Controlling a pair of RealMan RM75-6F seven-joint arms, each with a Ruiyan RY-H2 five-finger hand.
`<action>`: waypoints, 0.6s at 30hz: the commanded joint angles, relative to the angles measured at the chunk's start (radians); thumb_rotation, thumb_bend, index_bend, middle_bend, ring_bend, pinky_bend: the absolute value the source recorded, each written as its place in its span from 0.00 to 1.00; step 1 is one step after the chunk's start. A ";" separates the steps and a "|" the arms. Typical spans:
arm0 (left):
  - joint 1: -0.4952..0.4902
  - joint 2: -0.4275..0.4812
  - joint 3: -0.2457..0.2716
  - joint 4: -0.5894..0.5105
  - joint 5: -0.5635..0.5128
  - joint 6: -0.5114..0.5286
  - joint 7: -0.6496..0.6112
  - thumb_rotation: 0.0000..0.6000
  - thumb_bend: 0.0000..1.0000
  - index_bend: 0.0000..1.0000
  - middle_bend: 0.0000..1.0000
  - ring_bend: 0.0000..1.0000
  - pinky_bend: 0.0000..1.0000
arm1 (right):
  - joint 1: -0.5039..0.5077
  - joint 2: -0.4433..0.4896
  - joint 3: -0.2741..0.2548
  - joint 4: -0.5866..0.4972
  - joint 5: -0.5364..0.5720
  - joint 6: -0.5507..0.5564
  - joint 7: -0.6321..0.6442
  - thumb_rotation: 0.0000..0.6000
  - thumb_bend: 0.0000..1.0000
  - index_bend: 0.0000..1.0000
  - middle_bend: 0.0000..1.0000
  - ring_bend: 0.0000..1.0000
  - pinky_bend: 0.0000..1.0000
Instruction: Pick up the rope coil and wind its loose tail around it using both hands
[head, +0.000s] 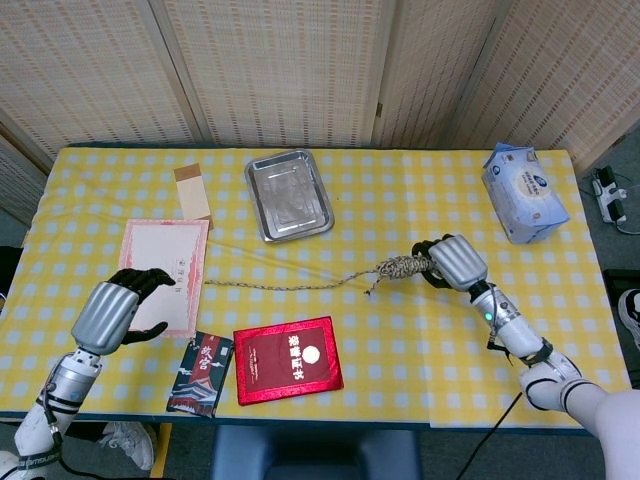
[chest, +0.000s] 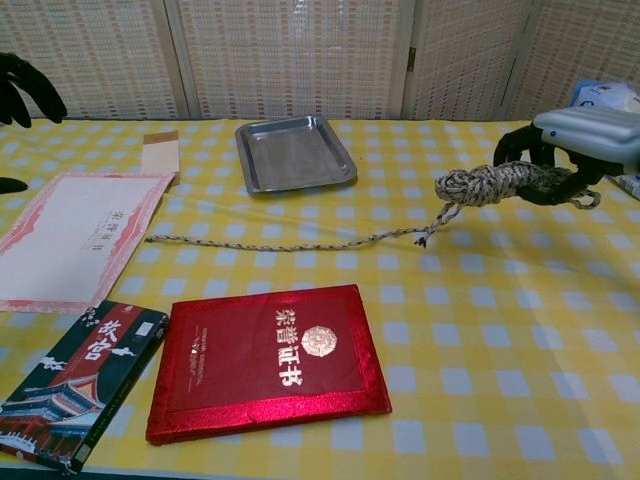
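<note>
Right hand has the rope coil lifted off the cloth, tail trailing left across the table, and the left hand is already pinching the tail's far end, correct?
Not quite. The left hand holds nothing; in the head view it hovers open over the certificate sheet, apart from the tail. The rest stands: the right hand holds the rope coil raised.

The table (head: 380, 340) wears a yellow-and-white check cloth. The rope coil (head: 403, 266) is speckled tan and dark. A shiny red booklet (head: 288, 359) carries gold lettering

The head view looks steeply down from above the near edge, taking in the whole desk (head: 400, 200) to its far edge. The chest view sits lower and closer, facing the far edge; both share the desk's middle.
</note>
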 joint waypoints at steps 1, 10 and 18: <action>-0.072 -0.055 -0.041 0.036 -0.059 -0.080 0.043 1.00 0.28 0.41 0.52 0.53 0.51 | 0.000 0.034 0.007 -0.051 -0.004 0.019 -0.012 1.00 0.53 0.77 0.54 0.59 0.48; -0.208 -0.201 -0.090 0.209 -0.226 -0.245 0.125 1.00 0.35 0.48 0.84 0.78 0.74 | -0.008 0.086 0.015 -0.147 0.010 0.020 -0.084 1.00 0.53 0.77 0.54 0.59 0.48; -0.292 -0.282 -0.088 0.264 -0.313 -0.335 0.209 1.00 0.35 0.47 0.94 0.86 0.78 | -0.013 0.107 0.021 -0.174 0.026 0.010 -0.116 1.00 0.53 0.77 0.54 0.59 0.48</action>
